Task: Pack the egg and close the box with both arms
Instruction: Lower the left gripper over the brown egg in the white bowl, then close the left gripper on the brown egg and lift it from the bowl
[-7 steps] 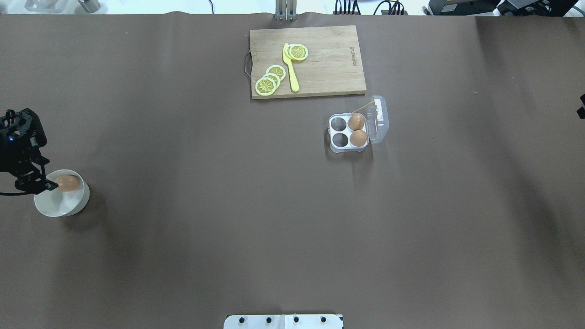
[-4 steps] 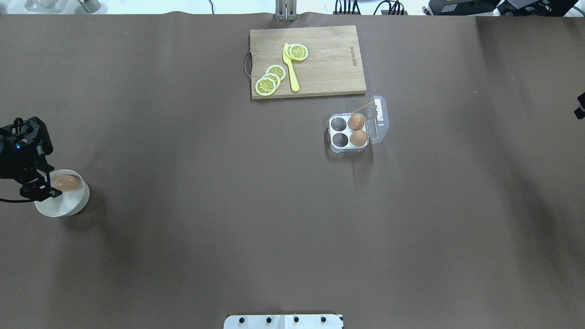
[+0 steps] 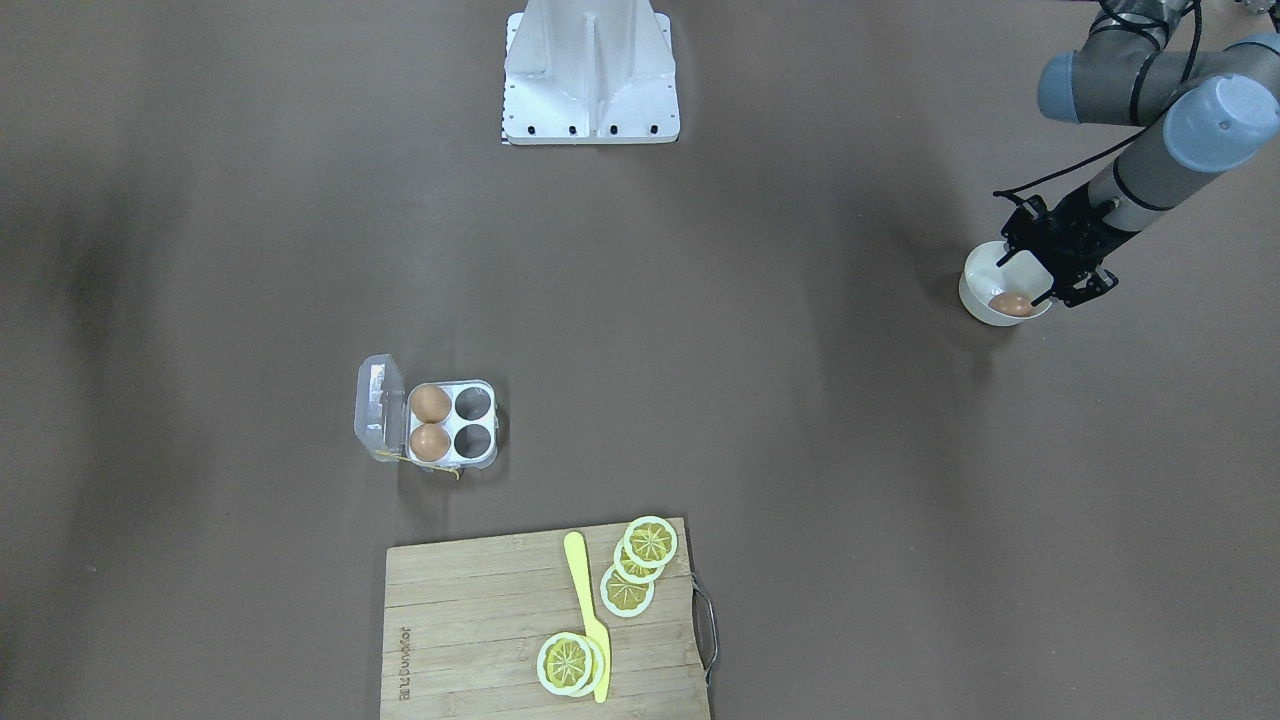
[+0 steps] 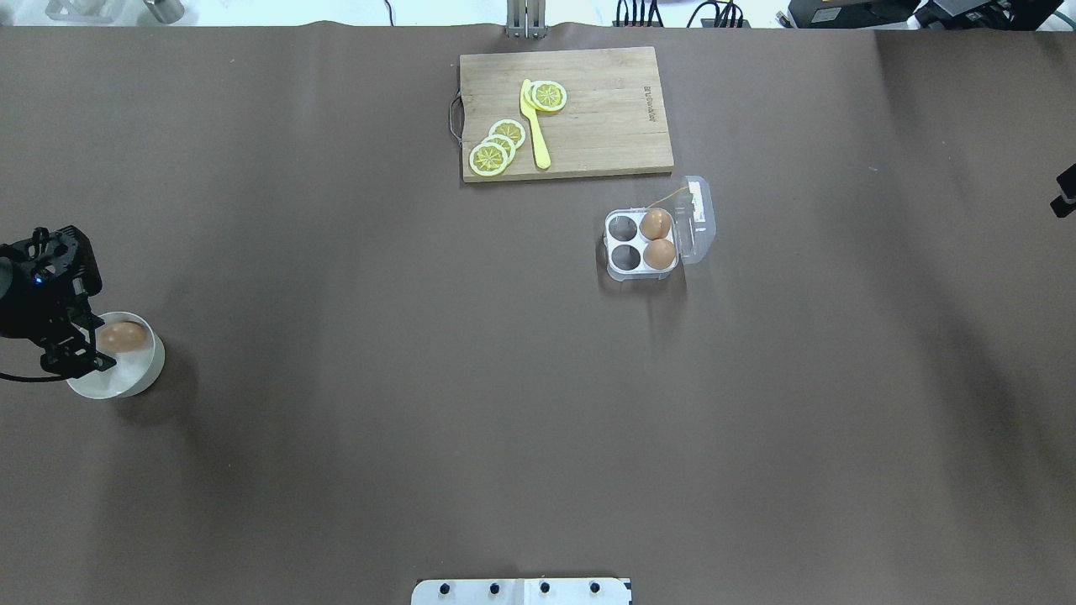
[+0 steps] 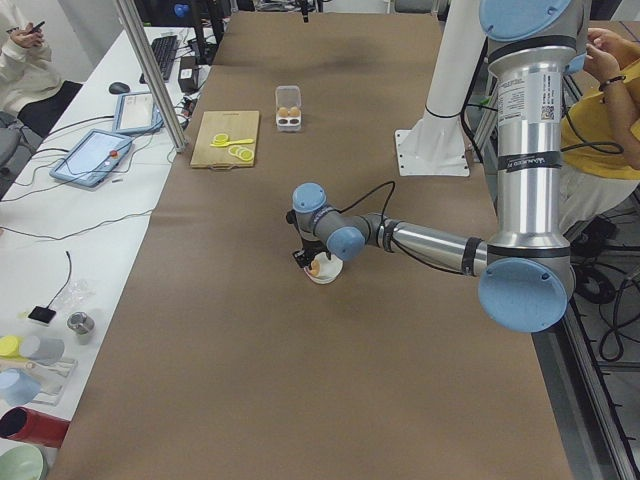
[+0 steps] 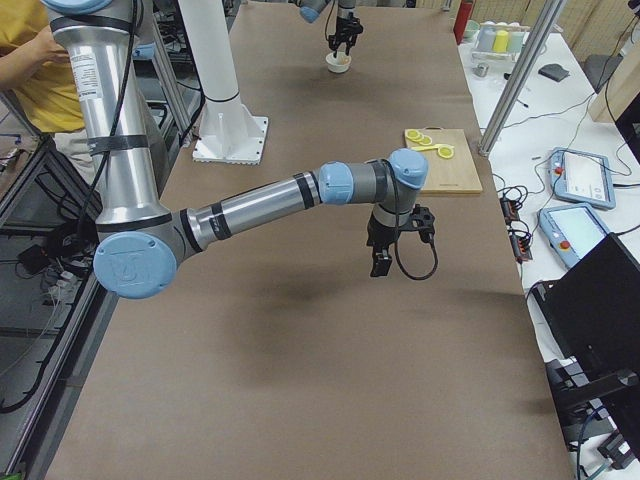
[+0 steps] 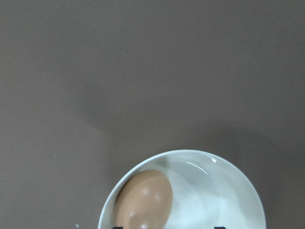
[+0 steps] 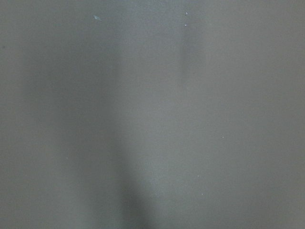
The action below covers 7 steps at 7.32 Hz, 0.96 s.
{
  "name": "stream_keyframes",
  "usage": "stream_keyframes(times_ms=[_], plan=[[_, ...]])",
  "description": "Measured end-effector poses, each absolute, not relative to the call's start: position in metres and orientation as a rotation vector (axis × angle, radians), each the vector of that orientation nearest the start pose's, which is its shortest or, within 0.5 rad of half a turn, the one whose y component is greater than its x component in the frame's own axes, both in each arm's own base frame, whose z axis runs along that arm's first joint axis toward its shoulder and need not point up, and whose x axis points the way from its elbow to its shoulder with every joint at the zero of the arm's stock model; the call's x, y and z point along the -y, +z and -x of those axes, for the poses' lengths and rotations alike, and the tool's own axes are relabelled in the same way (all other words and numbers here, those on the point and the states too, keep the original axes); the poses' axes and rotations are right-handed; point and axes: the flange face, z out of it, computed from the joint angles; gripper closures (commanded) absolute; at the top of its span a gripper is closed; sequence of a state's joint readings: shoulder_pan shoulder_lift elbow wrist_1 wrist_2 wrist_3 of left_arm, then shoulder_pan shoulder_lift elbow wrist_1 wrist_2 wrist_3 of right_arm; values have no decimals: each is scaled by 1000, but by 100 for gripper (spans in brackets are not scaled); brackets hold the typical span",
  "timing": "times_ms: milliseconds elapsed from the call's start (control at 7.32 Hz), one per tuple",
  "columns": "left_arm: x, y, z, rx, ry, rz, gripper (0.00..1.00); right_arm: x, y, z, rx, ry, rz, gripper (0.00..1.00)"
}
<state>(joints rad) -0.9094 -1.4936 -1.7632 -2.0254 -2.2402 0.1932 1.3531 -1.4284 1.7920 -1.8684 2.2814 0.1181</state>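
Note:
One egg point(image 4: 123, 336) lies in a white bowl point(image 4: 134, 382) at the table's left end; it also shows in the left wrist view point(image 7: 143, 200). My left gripper point(image 4: 84, 344) hangs just over the bowl, open, its fingers on either side of the egg and not closed on it. The box point(image 4: 626, 244) stands mid-table with its clear lid point(image 4: 698, 220) swung open. It holds two eggs point(image 4: 656, 239) in the cells beside the lid, and the other two cells are empty. My right gripper point(image 6: 382, 262) hovers over bare table at the right end. I cannot tell if it is open.
A wooden cutting board point(image 4: 605, 126) with lemon slices point(image 4: 492, 155) and a yellow knife point(image 4: 535, 126) lies at the far side, just behind the box. The white base block point(image 4: 521, 591) sits at the near edge. Brown paper covers the table.
My left gripper has shifted a little toward the near side and settled over the bowl. The egg in the bowl and the box have not moved.

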Motion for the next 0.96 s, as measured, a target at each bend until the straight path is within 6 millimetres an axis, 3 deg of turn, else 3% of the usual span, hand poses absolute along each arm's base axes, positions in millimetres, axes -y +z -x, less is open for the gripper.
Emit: stream_keyframes(times_ms=[957], plan=[[425,550,-259,-776,1016,-397,29,535,512,50,711,-120,59,0]])
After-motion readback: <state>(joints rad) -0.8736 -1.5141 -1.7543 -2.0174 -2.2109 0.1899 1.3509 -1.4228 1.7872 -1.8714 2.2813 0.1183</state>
